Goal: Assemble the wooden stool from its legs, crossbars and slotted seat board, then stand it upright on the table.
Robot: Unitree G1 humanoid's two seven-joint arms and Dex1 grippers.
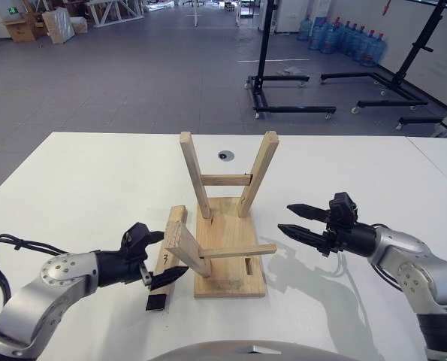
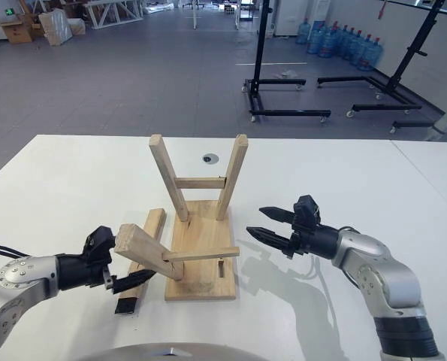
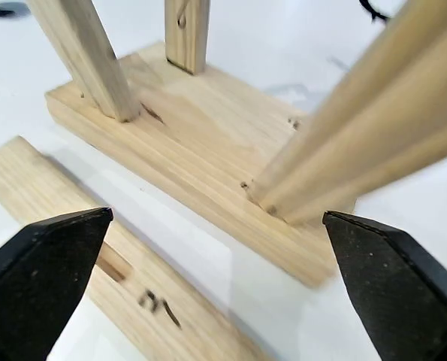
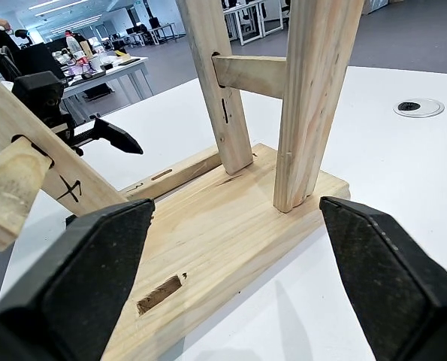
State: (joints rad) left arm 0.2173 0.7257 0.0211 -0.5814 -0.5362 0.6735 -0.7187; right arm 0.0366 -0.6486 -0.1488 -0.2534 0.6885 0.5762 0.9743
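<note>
Seat board: the seat board (image 1: pixel 231 256) lies flat in the middle of the white table (image 1: pixel 95 180), straight ahead of me, long side running 12 to 6 o'clock.
Standing legs: at the board's 12 o'clock end 2 legs rise from it, the left leg (image 1: pixel 195 174) and the right leg (image 1: pixel 258 173), leaning slightly away from each other.
Upper crossbar: 1 crossbar (image 1: pixel 225 180) joins these 2 legs about halfway up.
Tilted leg: a 3rd leg (image 2: pixel 144 252) leans steeply toward 9 o'clock from the board's 7 o'clock corner. Its foot meets the board there, but I cannot tell if it sits in a slot.
Lower crossbar: a 2nd crossbar (image 1: pixel 242 251) sticks out of the tilted leg toward 3 o'clock, above the board.
Open slot: 1 slot (image 1: pixel 249 265) shows bare at the board's 5 o'clock side.
Loose leg: a 4th leg (image 1: pixel 175 219) lies flat on the table, just beside the board at 9 o'clock.
My left gripper: my left gripper (image 1: pixel 172 253) is at the board's 8 o'clock, fingers spread wide, gripping nothing, with the lower finger over the loose leg's near end.
My right gripper: my right gripper (image 1: pixel 283 217) is at the board's 3 o'clock, apart from it, fingers spread, holding nothing, tips pointing toward 9 o'clock.
Table hole: a round hole (image 1: pixel 224 156) sits at 12 o'clock beyond the standing legs.
</note>
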